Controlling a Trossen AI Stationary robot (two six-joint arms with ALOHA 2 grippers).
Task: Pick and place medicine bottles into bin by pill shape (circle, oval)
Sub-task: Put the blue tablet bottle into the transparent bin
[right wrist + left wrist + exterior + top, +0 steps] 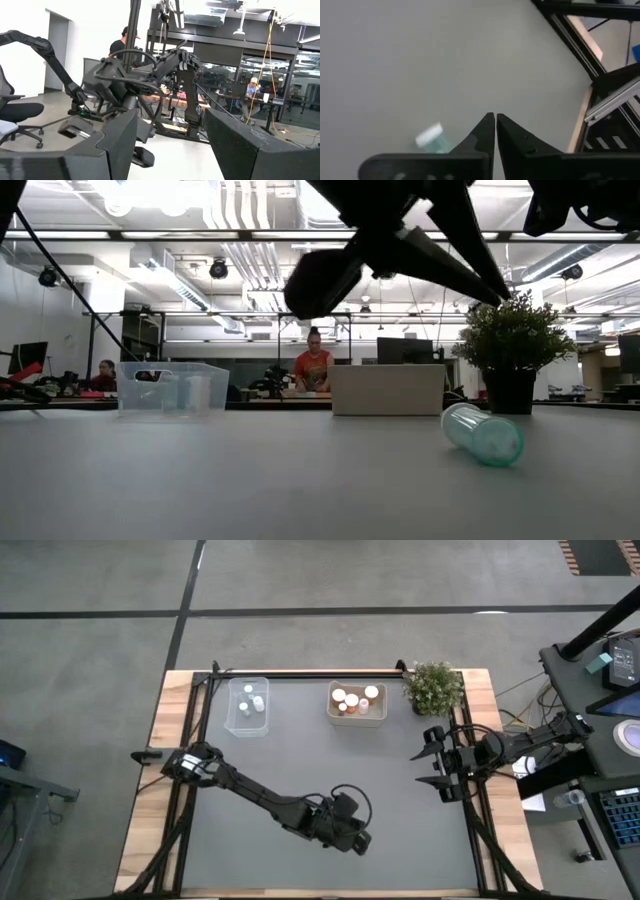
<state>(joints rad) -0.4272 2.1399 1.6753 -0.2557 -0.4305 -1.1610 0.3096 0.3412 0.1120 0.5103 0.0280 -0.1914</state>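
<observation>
A pale teal bottle [483,434] with a white cap [429,134] lies on its side on the grey table. My left gripper [495,117] is shut and empty. It hovers above the bottle near the table's front middle [358,840], clear of it. The bottle is hidden under this gripper in the high view. A clear bin [248,706] at the far left holds small pale bottles. A white bin [357,703] at the far middle holds orange bottles with white caps. My right gripper [432,766] is open and empty at the table's right edge.
A green potted plant [435,687] stands at the far right corner, beside the white bin. Black frame rails [470,810] run along the table's left and right sides. People sit at desks in the room beyond the table [314,366].
</observation>
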